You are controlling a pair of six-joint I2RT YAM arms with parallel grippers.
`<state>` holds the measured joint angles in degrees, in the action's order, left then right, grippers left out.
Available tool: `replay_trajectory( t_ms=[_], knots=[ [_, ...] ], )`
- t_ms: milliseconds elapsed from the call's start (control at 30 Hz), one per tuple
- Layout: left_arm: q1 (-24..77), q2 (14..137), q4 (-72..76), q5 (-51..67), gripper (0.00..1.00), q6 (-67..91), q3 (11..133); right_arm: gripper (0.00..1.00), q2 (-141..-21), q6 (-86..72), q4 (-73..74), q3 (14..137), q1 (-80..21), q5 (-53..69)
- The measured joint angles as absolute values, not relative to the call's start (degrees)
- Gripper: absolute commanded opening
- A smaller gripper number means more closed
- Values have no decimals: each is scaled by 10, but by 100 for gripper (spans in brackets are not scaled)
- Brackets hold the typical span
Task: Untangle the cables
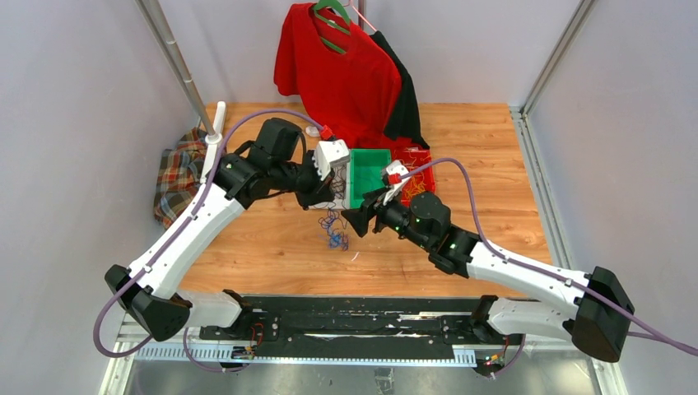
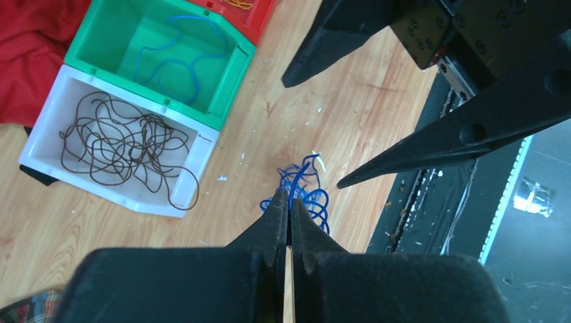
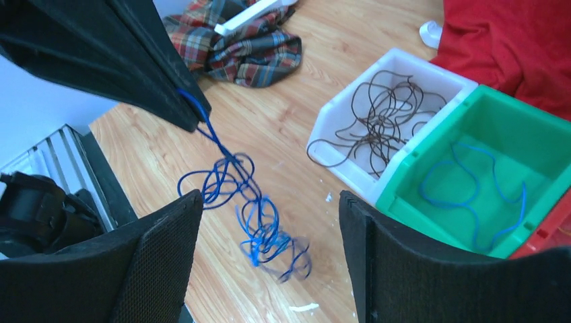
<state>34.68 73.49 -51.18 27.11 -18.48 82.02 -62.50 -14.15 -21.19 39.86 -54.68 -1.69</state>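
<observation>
Right wrist view showed the blue cables (image 3: pixel 259 229) bunched in a tangle hanging above the worktop (image 3: pixel 283 101), one strand rising to the left pincer (image 3: pixel 194 124), pressed together on it. The right pincer (image 3: pixel 269 196) stood spread above the tangle. Nearby sat a white bin (image 3: pixel 398 58) and a green bin (image 3: pixel 525 111).

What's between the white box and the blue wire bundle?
Just bare table with tiny white specks, between white box and blue wire bundle; the right wrist view shows it.
</observation>
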Motion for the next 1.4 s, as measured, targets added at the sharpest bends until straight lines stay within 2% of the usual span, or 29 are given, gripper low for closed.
replay_trajectory(
  t_ms=[233, 500, 767, 933, 1133, 1400],
  knots=[
    [347, 734, -540, 279, 1, -185, 835, 74, -650, -135, -235, 422, -567, -11],
    [347, 734, -569, 294, 1, -189, 858, 63, -665, -128, -238, 436, -573, -64],
    [349, 735, -599, 336, 1, -199, 913, 63, -711, -126, -257, 453, -583, -99],
    [356, 748, -611, 375, 1, -199, 965, 62, -753, -127, -279, 460, -589, -115],
    [357, 765, -625, 406, 1, -196, 1039, 52, -789, -135, -318, 455, -589, -121],
    [358, 795, -640, 405, 1, -193, 1172, 49, -790, -154, -357, 388, -584, -137]
  ],
)
